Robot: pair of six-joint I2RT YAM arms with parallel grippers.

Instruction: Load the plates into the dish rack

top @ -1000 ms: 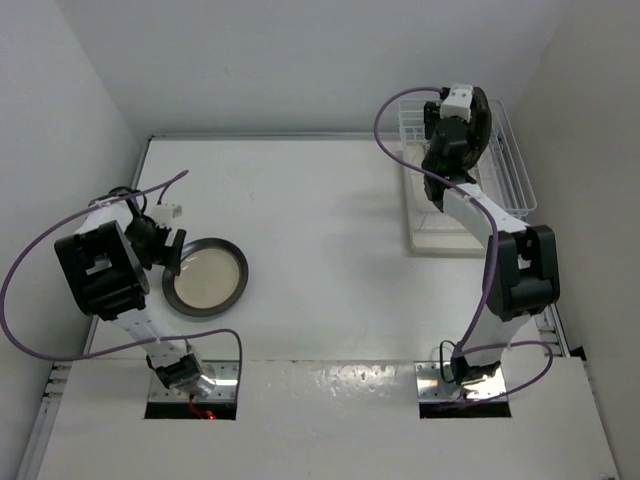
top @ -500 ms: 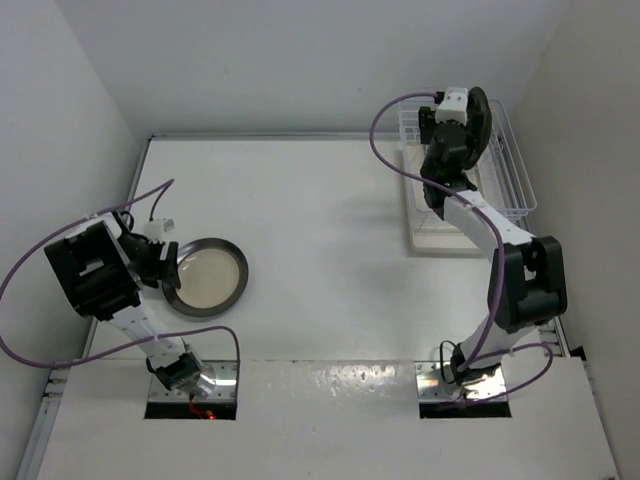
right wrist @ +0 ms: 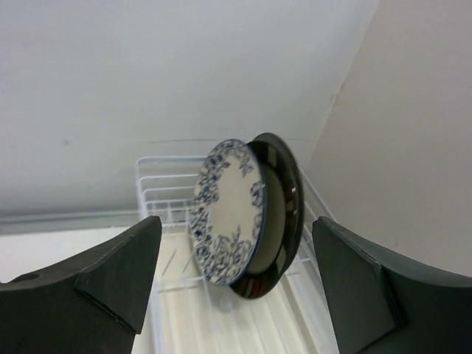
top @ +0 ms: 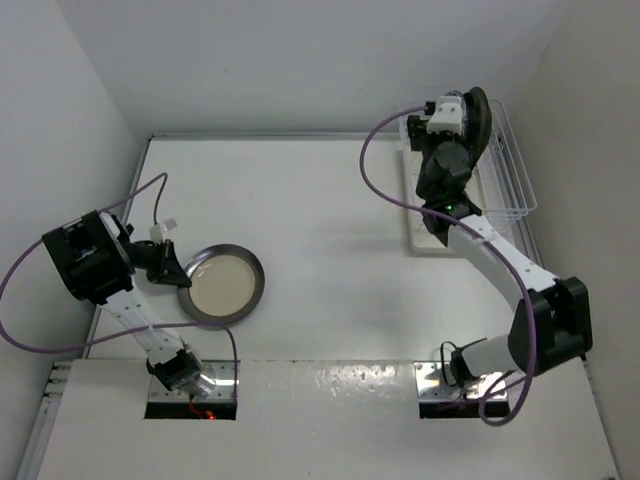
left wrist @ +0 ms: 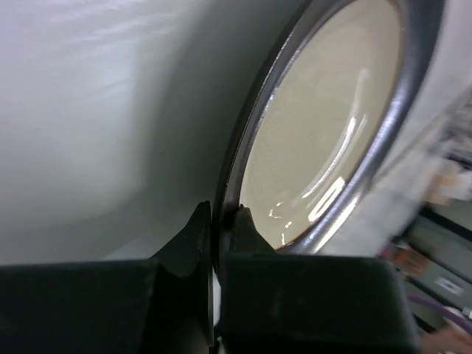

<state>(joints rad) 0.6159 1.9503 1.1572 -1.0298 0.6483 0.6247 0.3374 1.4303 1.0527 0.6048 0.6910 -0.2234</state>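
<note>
A cream-centred plate with a dark rim (top: 225,285) lies at the left of the table. My left gripper (top: 178,272) is shut on its left edge. In the left wrist view both fingers (left wrist: 243,221) pinch the dark rim of this plate (left wrist: 317,140). The white wire dish rack (top: 515,175) stands at the far right. In it a blue floral plate (right wrist: 225,210) stands on edge, with a dark-rimmed plate (right wrist: 286,214) close behind it. My right gripper (top: 458,118) hovers at the rack's left side. It (right wrist: 237,236) is open and holds nothing, with the two plates ahead of it.
White walls close in the table at the back, left and right. The rack (right wrist: 158,184) sits on a white tray base (top: 430,240) close to the right wall. Purple cables loop off both arms, the left one (top: 30,340) past the table's left edge.
My left gripper has shut on the plate's rim, and the plate has shifted a little right. My right arm's elbow has swung right; its gripper stays open by the rack.
</note>
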